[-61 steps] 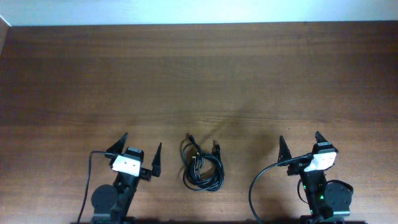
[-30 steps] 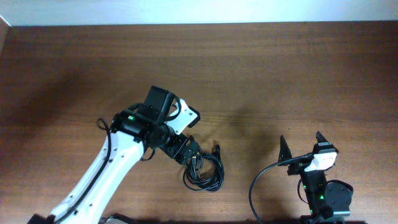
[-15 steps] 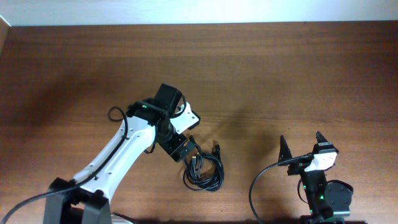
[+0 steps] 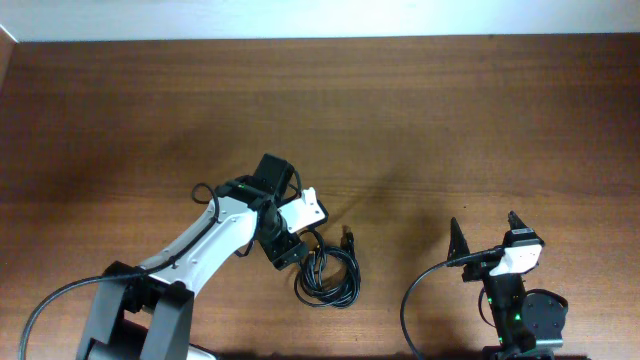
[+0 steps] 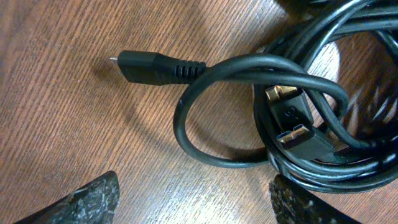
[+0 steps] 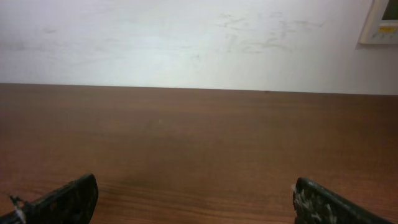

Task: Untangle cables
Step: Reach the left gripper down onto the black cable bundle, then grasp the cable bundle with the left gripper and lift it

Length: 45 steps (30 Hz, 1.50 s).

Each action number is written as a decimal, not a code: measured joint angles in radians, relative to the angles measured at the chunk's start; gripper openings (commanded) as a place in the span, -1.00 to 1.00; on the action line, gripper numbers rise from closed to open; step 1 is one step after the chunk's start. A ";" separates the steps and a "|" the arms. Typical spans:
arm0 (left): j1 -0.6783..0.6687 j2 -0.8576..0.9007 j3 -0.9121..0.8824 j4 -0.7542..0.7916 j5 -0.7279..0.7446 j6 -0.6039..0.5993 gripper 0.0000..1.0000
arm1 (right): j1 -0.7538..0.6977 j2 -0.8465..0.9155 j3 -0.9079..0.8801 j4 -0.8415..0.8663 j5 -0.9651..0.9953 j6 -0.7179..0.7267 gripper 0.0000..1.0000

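The cables (image 4: 330, 278) lie as one coiled black bundle on the wooden table near its front edge. In the left wrist view the cables (image 5: 292, 118) show overlapping loops, a black plug (image 5: 155, 67) pointing left and a metal USB end (image 5: 291, 135) inside the coil. My left gripper (image 4: 298, 250) is open and low over the bundle's upper left edge; its fingertips (image 5: 199, 202) straddle bare wood, the right one beside the coil. My right gripper (image 4: 483, 236) is open and empty at the front right, well away from the cables.
The wooden table (image 4: 420, 120) stretches back to a white wall (image 6: 186, 37). The right arm's own thicker black wire (image 4: 410, 300) loops beside its base at the front right.
My left arm has swung out from its rest pose at the front left, reached over the cable bundle and lowered onto its upper left edge. The right arm has not moved.
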 measured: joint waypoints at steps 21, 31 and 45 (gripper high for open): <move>-0.001 0.082 -0.041 0.114 0.026 0.002 -1.00 | 0.000 0.000 0.000 0.000 0.000 0.000 0.97; -0.002 0.083 -0.041 0.110 0.037 0.003 -1.00 | 0.000 0.000 0.000 0.000 0.000 0.001 0.97; -0.002 -0.194 0.074 0.016 0.032 -0.272 -1.00 | 0.000 0.000 0.000 0.000 0.000 0.000 0.97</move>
